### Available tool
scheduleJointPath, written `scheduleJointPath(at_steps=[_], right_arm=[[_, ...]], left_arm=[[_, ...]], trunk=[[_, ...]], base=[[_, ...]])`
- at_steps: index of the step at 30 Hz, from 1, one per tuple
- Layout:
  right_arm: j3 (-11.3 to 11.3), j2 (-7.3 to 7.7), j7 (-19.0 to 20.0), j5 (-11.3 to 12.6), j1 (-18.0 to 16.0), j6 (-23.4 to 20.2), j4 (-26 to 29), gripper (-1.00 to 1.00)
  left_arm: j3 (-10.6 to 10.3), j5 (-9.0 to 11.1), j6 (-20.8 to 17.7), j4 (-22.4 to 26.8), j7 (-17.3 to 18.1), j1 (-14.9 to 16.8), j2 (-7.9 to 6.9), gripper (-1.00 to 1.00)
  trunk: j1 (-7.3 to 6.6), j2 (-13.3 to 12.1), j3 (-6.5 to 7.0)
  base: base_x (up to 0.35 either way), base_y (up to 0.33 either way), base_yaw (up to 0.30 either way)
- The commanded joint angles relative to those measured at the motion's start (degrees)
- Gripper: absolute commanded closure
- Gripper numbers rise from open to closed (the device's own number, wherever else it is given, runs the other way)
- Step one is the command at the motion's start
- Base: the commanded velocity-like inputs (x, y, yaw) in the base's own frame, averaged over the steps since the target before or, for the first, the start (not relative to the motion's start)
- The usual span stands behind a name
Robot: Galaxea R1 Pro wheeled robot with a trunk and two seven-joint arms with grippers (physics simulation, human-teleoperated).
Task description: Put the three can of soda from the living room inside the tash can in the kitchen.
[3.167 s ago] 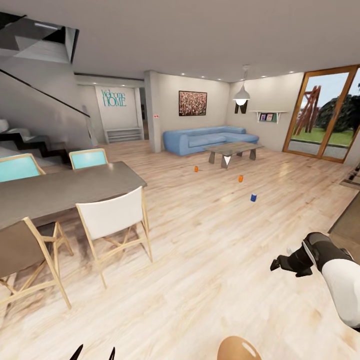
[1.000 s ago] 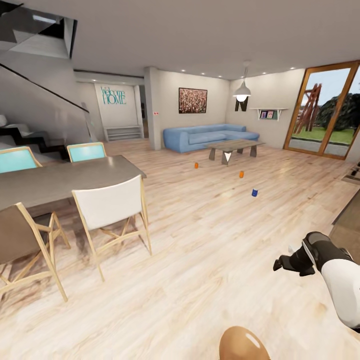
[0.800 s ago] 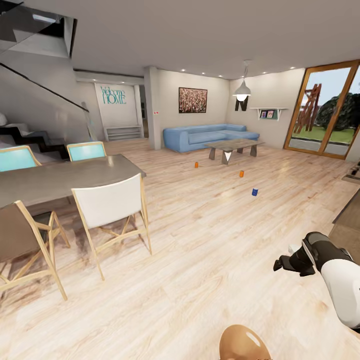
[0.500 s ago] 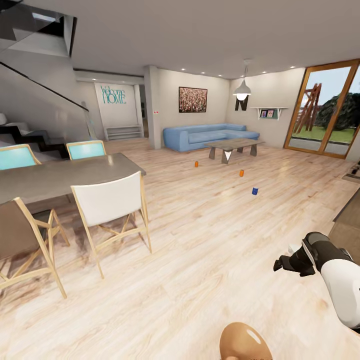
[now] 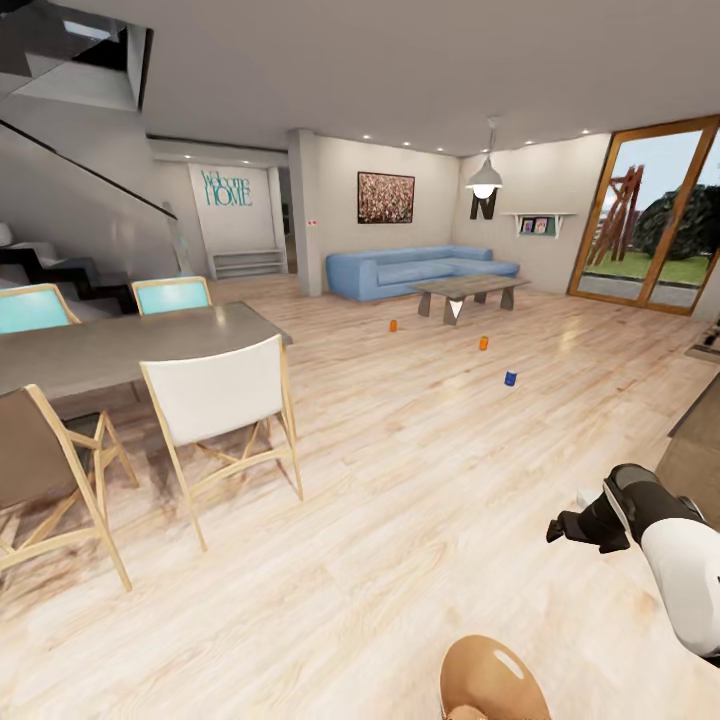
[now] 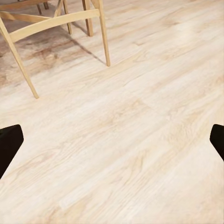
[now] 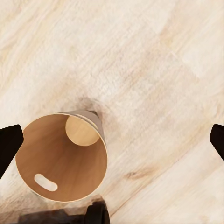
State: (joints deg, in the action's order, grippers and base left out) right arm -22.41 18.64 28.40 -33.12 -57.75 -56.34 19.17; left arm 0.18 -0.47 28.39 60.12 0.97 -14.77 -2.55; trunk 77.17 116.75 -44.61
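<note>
blue sofa (image 5: 415,272), orange cans (image 5: 393,326) — blue can (image 5: 510,378)

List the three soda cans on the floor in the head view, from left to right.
Orange soda can nearest the blue sofa → second orange soda can → blue soda can.

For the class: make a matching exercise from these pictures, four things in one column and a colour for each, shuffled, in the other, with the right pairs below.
Things:
1. sofa
2. can nearest the robot
3. chair at the near side of the dining table
4. can left of the low table

Colours:
A. orange
B. white seat back
C. dark blue
D. light blue

Pairs: 1-D, 2-C, 3-B, 4-A
</note>
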Motion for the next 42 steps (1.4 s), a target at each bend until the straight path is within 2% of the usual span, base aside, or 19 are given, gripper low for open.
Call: scheduleJointPath(at_steps=[1, 42], right_arm=[[0.00, -0.02, 0.00, 0.00, 0.00, 0.00, 0.00, -1.00], [-0.14, -0.44, -0.02, 0.04, 0.21, 0.00, -0.70, -1.00]], left_arm=[[0.00, 0.01, 0.00, 0.00, 0.00, 0.00, 0.00, -1.00], [0.07, 0.07, 0.00, 0.28, 0.00, 0.00, 0.00, -1.00]], trunk=[[0.23, 0.42, -0.18], [9.23, 16.86, -7.54]], base=[[0.000, 0.000, 0.000], [0.000, 0.000, 0.000]])
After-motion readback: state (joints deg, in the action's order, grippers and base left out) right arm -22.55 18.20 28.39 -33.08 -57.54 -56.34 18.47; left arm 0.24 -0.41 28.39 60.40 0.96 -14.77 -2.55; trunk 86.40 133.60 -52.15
